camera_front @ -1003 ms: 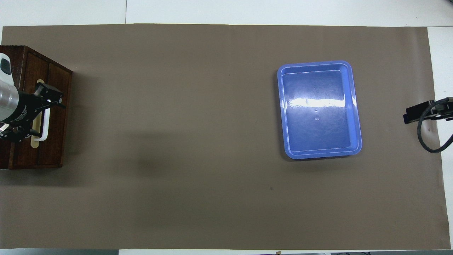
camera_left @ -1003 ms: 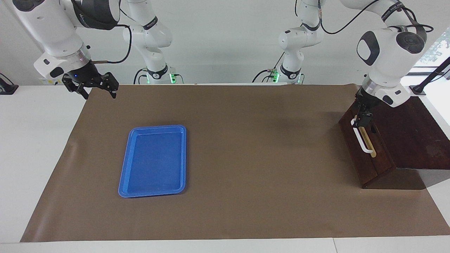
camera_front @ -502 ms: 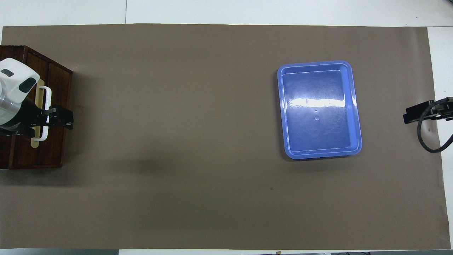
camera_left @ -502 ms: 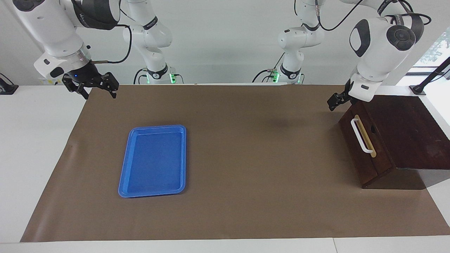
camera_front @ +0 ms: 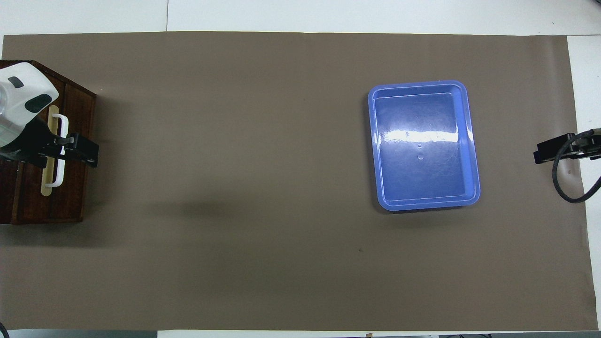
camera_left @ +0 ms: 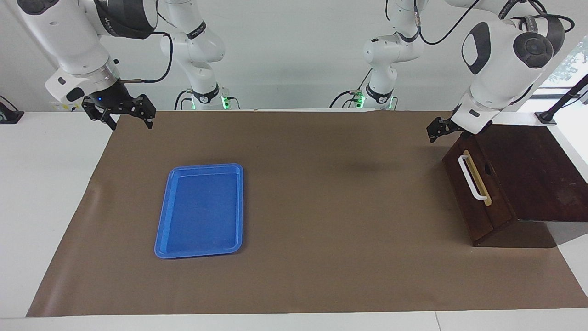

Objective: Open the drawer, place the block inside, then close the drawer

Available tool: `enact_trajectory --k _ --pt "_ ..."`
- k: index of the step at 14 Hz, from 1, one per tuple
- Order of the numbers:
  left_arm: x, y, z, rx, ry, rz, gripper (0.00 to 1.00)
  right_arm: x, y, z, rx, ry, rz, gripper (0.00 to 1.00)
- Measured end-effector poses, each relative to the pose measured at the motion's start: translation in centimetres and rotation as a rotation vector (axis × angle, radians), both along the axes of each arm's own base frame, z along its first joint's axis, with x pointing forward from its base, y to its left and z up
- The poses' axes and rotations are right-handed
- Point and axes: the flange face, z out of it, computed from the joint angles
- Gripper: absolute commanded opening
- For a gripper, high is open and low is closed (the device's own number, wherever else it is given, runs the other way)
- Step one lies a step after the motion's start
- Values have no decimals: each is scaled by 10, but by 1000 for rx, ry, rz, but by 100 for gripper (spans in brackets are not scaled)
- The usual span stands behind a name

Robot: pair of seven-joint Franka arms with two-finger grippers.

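blue tray [camera_left: 200, 210] — empty, flat on brown mat [camera_left: 321, 193] | white table [camera_left: 41, 184] underneath

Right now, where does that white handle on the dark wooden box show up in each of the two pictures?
Facing view: the white handle slants across the drawer front, at that picture's right edge, below the left gripper.
Overhead view: the same handle stands upright at the picture's left edge, partly covered by the left gripper.
Shared landmark: the blue tray, toward the right arm's end of the table.
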Motion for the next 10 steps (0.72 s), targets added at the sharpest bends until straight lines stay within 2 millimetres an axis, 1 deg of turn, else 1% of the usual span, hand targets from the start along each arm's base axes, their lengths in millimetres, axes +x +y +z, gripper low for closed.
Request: enact_trajectory --k 5,10 --pt "-5 -3 4 -11 16 -76 100 0 0 0 0 -1 1 100" --pt "-7 -3 14 -13 -1 -91 100 0 1 0 0 -2 2 100"
